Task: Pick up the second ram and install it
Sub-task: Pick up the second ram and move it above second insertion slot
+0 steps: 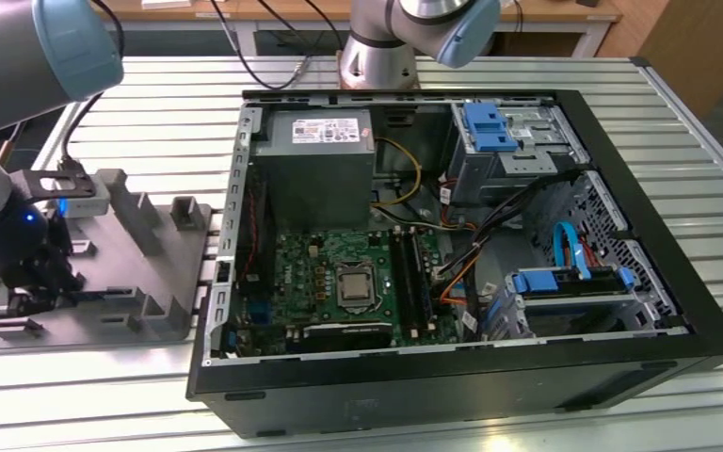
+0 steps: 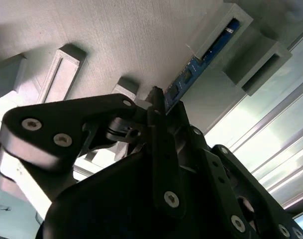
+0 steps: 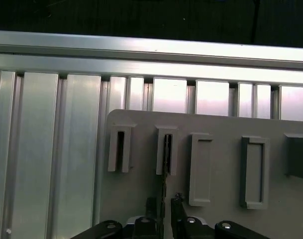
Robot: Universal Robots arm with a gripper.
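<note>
The second ram (image 2: 198,67) is a thin blue-green board standing on edge in a slot of the grey fixture tray (image 2: 116,40). In the first wrist view the ram (image 3: 166,149) runs as a dark strip from its slot in the tray (image 3: 139,194) down between my black fingers. My gripper (image 3: 164,203) straddles the ram's near end, open, with a narrow gap on each side. In the exterior view the gripper (image 1: 16,292) sits low over the tray (image 1: 148,282) at the exterior view's left. The motherboard's long black memory slots (image 1: 414,273) lie inside the open computer case (image 1: 462,377).
The tray has several raised grey pockets (image 3: 254,172) beside the ram's slot. It lies on a ribbed aluminium table (image 3: 47,149). The case holds a power supply (image 1: 324,160), cables (image 1: 488,235) and blue drive brackets (image 1: 485,127). A second arm's base (image 1: 380,61) stands behind the case.
</note>
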